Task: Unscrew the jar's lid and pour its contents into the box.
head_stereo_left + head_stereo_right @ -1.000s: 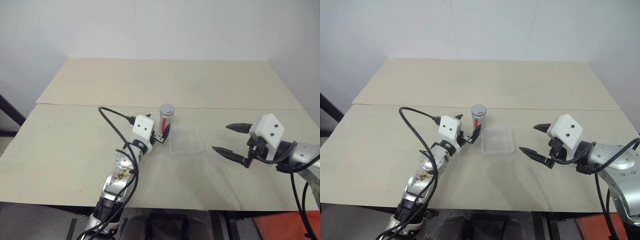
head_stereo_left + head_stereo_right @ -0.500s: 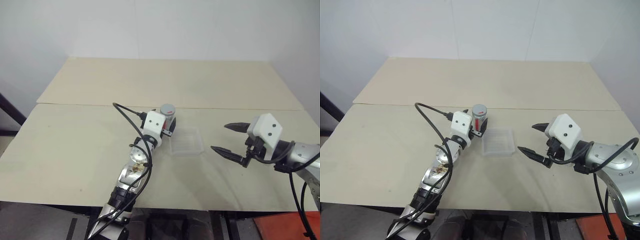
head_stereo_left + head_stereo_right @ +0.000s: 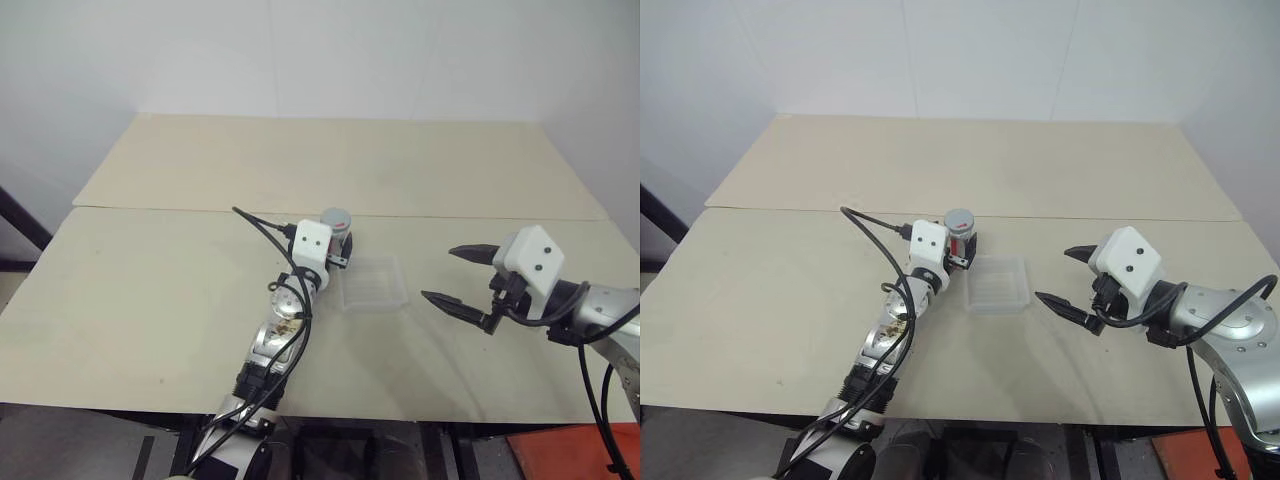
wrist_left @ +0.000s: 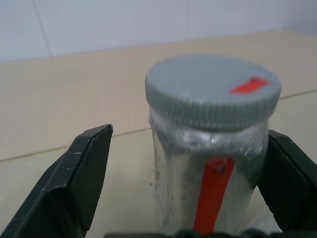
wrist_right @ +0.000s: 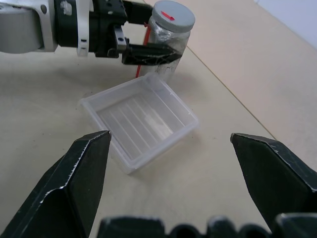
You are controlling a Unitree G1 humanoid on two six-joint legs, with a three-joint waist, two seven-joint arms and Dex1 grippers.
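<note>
The jar (image 3: 336, 229), silvery with a red stripe, stands upright on the table just left of the box's far corner. The grey lid (image 4: 213, 91) with its red mark sits on top. My left gripper (image 3: 340, 250) is open, one finger on each side of the jar, with a clear gap at one finger (image 4: 79, 173). The contents are hidden inside the jar. The clear box (image 3: 372, 283) lies flat and empty. To its right my right gripper (image 3: 440, 274) hovers open, pointing at the box (image 5: 143, 124), holding nothing.
The beige table (image 3: 150, 290) has a seam running across it behind the jar and a white wall behind. A black cable (image 3: 262, 225) loops off my left wrist. Bare tabletop lies left of the arm and behind the jar.
My left gripper has moved forward and to the right, so the jar now stands between its open fingers. The right gripper, jar and box have stayed where they were.
</note>
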